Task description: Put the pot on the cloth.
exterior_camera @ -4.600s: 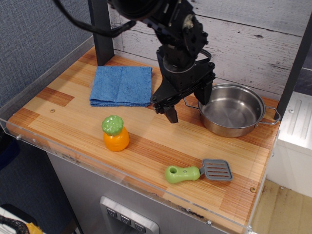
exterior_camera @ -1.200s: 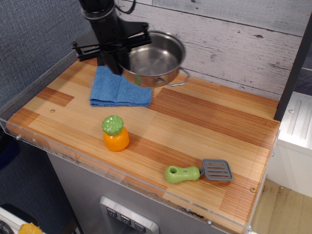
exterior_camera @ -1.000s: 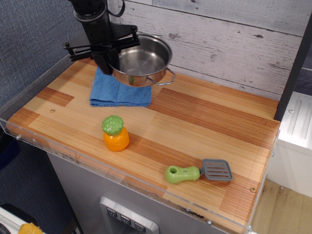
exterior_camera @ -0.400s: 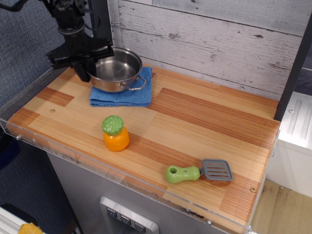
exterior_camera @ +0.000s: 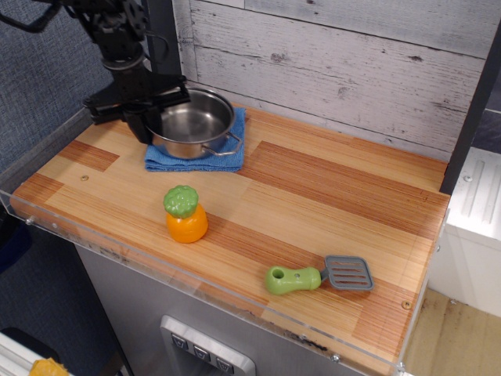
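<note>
Pot (exterior_camera: 194, 123) shifted left onto cloth (exterior_camera: 228, 153); hand (exterior_camera: 149, 117) clamped on left rim.

The pot (exterior_camera: 193, 122) is shiny silver steel with a grey mirrored inside, and the cloth (exterior_camera: 227, 153) under it is mid blue. The gripper (exterior_camera: 145, 117) and its arm are black. The table (exterior_camera: 329, 204) is striped in light and reddish-brown wood bands. A toy (exterior_camera: 185, 214) has an orange body and a green top. The spatula (exterior_camera: 319, 275) has a lime-green handle and a grey slotted blade. The back wall (exterior_camera: 352, 63) is whitewashed grey planks.
</note>
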Robot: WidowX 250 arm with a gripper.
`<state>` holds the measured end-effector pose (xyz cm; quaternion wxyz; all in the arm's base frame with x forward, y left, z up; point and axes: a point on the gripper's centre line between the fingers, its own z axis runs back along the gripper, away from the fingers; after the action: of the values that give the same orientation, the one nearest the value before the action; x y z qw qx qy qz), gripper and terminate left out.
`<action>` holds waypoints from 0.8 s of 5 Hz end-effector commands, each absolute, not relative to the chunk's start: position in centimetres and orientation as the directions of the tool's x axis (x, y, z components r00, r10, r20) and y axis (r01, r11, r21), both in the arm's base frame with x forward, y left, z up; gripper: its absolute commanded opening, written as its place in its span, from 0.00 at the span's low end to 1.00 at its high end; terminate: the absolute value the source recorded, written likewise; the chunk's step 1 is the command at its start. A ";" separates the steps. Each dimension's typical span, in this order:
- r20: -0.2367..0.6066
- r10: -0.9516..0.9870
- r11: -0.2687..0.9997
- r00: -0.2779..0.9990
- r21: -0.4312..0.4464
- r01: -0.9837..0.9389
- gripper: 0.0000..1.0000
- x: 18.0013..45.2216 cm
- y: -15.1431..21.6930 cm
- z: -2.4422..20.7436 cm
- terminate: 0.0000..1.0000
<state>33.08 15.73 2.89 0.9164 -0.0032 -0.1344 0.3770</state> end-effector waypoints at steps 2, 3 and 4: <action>0.265 0.675 0.735 0.688 -0.163 -0.658 1.00 32.4 15.1 5.0 0.00; 0.273 0.677 0.734 0.684 -0.173 -0.657 1.00 32.4 14.9 5.6 0.00; 0.287 0.675 0.735 0.679 -0.189 -0.651 1.00 32.4 14.7 6.7 0.00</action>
<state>31.99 13.82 4.72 0.9189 -0.0390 -0.1450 0.3648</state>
